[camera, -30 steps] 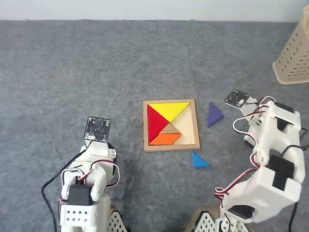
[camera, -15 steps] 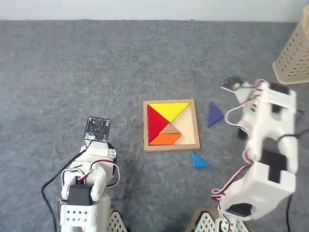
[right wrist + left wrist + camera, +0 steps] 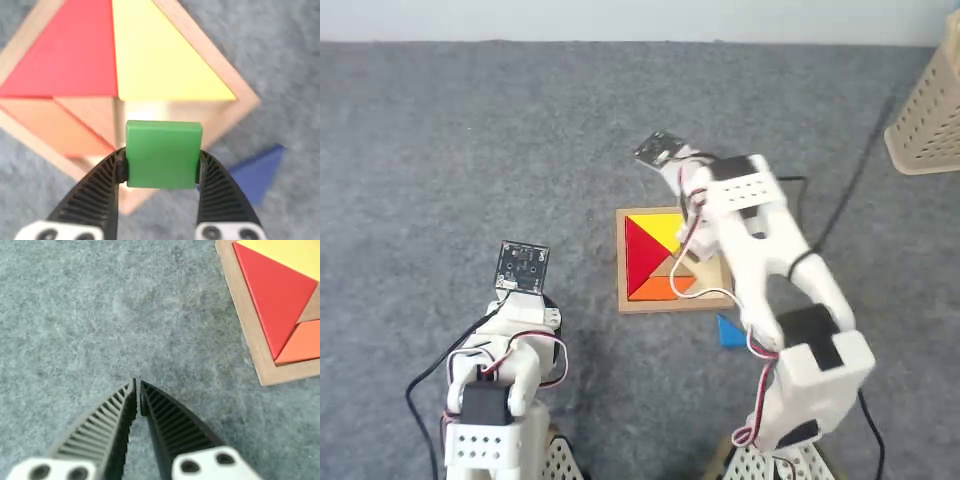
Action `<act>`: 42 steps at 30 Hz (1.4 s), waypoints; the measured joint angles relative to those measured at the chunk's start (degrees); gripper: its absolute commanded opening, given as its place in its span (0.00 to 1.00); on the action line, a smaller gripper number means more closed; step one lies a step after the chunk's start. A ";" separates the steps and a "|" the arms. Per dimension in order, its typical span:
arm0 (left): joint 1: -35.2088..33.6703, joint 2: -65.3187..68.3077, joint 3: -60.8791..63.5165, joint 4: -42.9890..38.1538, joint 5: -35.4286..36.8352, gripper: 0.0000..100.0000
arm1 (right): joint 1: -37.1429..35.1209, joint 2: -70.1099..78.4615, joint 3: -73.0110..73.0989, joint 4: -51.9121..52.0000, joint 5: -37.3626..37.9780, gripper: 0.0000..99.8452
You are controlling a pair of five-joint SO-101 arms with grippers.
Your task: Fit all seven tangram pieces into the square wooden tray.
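Right gripper [image 3: 160, 166] and green square [image 3: 162, 150] newly over tray [image 3: 620, 270] — blue triangle [image 3: 255, 172] beside.

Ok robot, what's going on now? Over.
Right pincer shut on green square block, over square wooden tray. Left pincer shut, above grey carpet. Nothing seen blocking.

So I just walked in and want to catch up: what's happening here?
The right gripper holds a green square over the bare part of the wooden tray. The red piece, yellow piece and orange piece already lie in the tray. A blue triangle lies on the grey mat beside it. The left gripper is shut on nothing, over the mat.
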 measured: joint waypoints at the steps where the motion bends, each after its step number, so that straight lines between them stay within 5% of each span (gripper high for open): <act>1: 0.00 0.00 0.00 0.00 0.00 0.01 | -0.26 0.79 0.00 -0.88 -0.53 0.05; 42: 0.00 0.00 0.00 0.00 0.00 0.01 | -1.85 5.98 -1.58 0.44 -1.05 0.19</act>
